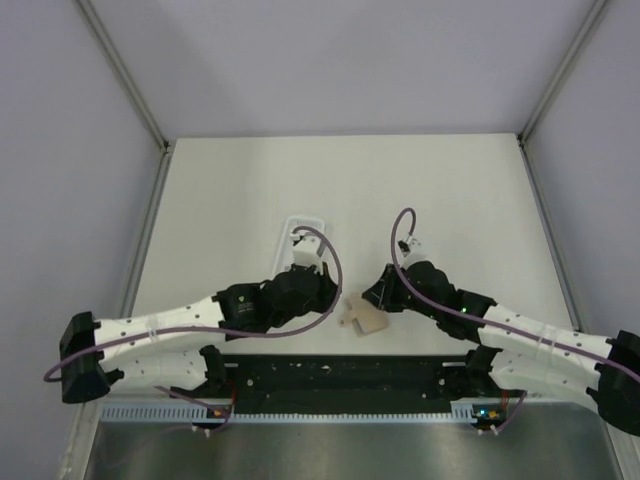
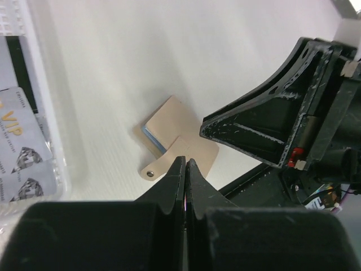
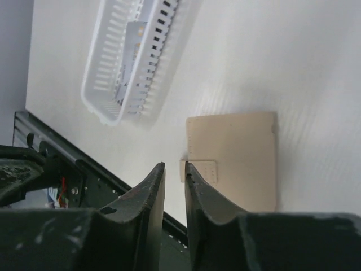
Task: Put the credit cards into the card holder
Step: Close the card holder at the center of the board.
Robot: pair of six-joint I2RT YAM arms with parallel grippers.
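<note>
The tan card holder (image 1: 362,316) lies folded on the table between my two grippers. In the left wrist view the card holder (image 2: 179,138) shows a light blue edge, and its tab with the snap dot (image 2: 150,173) sticks out loose. My left gripper (image 2: 185,162) is shut with nothing in it, its tips well above the holder's near edge. My right gripper (image 3: 175,167) is narrowly open and empty, its tips beside the holder's tab (image 3: 198,170). The credit cards (image 2: 20,152), pale grey with dark marks, lie in the white tray (image 2: 48,113).
The long white plastic tray (image 1: 303,232) sits behind the left wrist, and the right wrist view shows it as a slotted tray (image 3: 107,68). The black base rail (image 1: 340,375) runs along the near table edge. My right gripper's body (image 2: 271,124) is close to the holder's right.
</note>
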